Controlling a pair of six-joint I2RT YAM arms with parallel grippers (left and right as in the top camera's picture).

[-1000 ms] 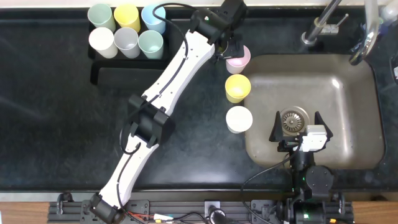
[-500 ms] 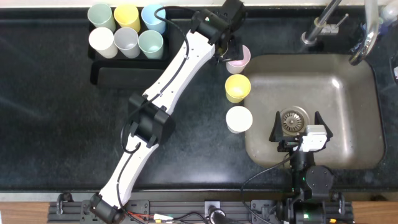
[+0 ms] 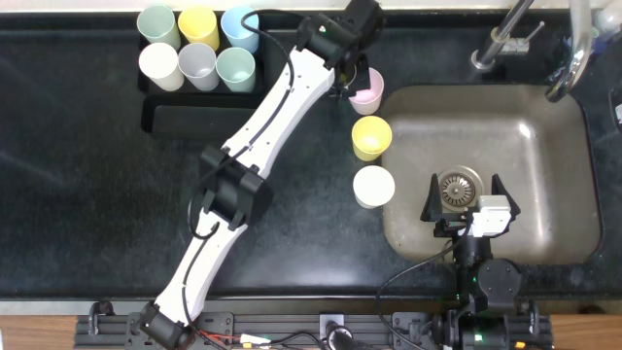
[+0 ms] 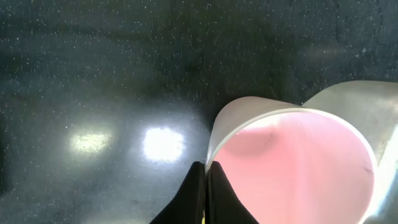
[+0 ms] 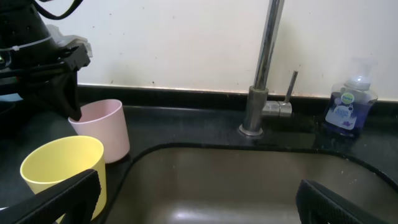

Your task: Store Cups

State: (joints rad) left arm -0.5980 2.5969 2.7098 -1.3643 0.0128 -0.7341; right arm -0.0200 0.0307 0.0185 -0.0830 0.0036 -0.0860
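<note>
The left gripper (image 3: 348, 85) is reached far across the dark bench (image 3: 78, 194) to the sink's (image 3: 544, 146) upper left corner, its jaws pinched together on the near rim of the pink cup (image 3: 367, 92). In the left wrist view the 2 fingers (image 4: 198, 193) meet on that rim, 1 inside and 1 outside the wall, with the cup's pink inside open to the camera. The right wrist view shows the pink cup (image 5: 102, 127) on the bench just beside the sink edge, under the black left gripper (image 5: 65, 93); whether its base is touching the bench I cannot tell. 2 more cups stand along the sink's left rim: the loose yellow cup (image 3: 371, 137) near the pink one, then the loose white cup (image 3: 373, 186) just beside it. At the bench's far left a black tray (image 3: 154, 99) holds 6 cups in 2 rows: pale green cup (image 3: 156, 21), stored yellow cup (image 3: 198, 23), blue cup (image 3: 239, 24), and stored white cup (image 3: 160, 63), grey cup (image 3: 198, 61), teal cup (image 3: 235, 66). The right gripper (image 3: 465, 202) hangs over the sink near the drain (image 3: 457, 185), jaws wide apart and holding nothing. A tap (image 5: 267, 68) and a soap bottle (image 5: 351, 102) stand behind the sink.
</note>
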